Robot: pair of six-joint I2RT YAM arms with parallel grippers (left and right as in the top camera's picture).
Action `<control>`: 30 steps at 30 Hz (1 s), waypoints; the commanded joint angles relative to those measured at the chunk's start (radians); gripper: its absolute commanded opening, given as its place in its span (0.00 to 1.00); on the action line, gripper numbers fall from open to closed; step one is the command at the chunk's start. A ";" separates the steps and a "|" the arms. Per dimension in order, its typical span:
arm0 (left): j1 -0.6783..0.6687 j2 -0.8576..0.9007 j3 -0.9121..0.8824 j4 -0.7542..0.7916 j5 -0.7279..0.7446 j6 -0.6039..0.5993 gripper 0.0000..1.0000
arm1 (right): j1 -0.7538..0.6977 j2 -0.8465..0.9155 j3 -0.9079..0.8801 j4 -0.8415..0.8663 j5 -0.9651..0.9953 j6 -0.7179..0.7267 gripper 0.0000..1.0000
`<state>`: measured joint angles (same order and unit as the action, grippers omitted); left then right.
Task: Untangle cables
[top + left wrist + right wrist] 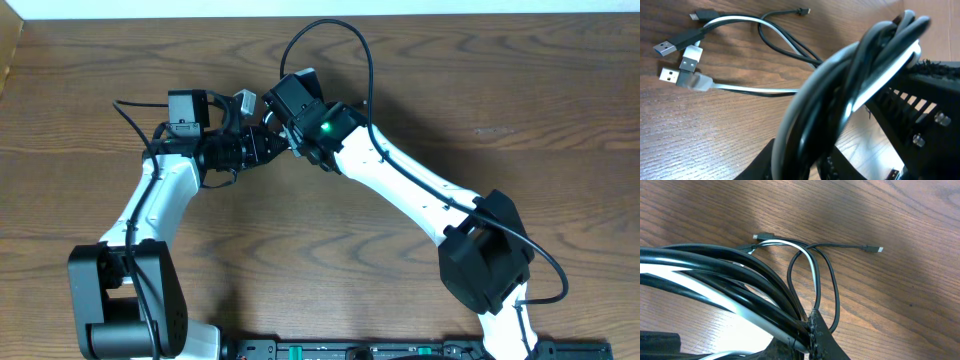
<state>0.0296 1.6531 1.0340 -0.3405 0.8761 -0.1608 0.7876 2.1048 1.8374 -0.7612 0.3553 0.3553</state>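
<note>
Glossy black and white cables (850, 85) loop across left gripper (840, 132), grip unclear; right gripper (812, 330) pinches them over grained wooden counter (715, 135)

Brown wooden table (560, 120) with darker wavy grain. The bundled cables (840, 100) are glossy black, apart from one white cable (740, 19). A black-bodied USB plug (675, 45) and a white-bodied USB plug (690, 57) both have silver metal tips. The robot arms (400, 180) are white with black joints, and a green light (326, 127) glows on the right one
</note>
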 commanded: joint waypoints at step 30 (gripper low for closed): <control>0.084 -0.007 -0.003 -0.034 0.461 0.207 0.08 | -0.177 -0.031 0.011 -0.023 0.035 -0.130 0.01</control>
<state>0.0650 1.6531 1.0340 -0.3553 1.1973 -0.0299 0.6884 2.1029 1.8374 -0.7803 0.2642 0.2440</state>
